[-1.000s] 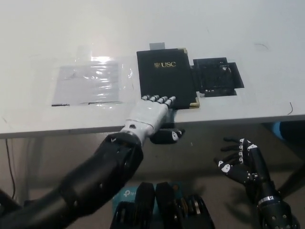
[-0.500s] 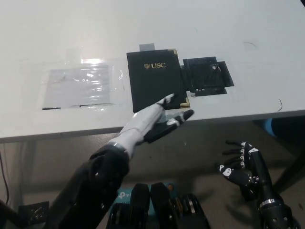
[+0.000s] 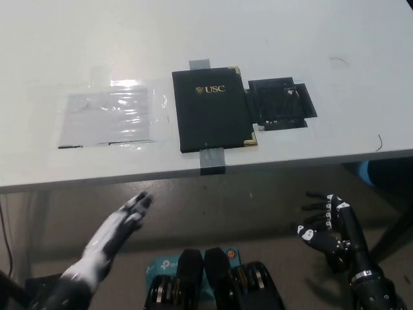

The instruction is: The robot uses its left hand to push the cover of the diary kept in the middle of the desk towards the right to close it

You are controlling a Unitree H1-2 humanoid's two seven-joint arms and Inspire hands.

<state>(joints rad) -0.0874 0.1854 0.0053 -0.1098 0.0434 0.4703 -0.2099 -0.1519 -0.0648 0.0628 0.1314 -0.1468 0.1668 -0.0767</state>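
Your diary (image 3: pixel 213 108) lies shut and flat on the desk (image 3: pixel 335 39). Its cover looks stiff, thin and light; push its edge. Left hand (image 3: pixel 119 226) and right hand (image 3: pixel 322 223) hang open, empty.

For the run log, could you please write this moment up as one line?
black USC diary: closed, mid-desk | white left hand: open, below white desk edge, off diary | black right hand: open, resting low right

desk: wide white flat-topped desk (image 3: pixel 322 39) fills the upper picture, its front edge running across the middle
light: soft glare on the white top, brightest at upper left
floor: dull grey-brown floor (image 3: pixel 258 213) below the desk edge, in shadow
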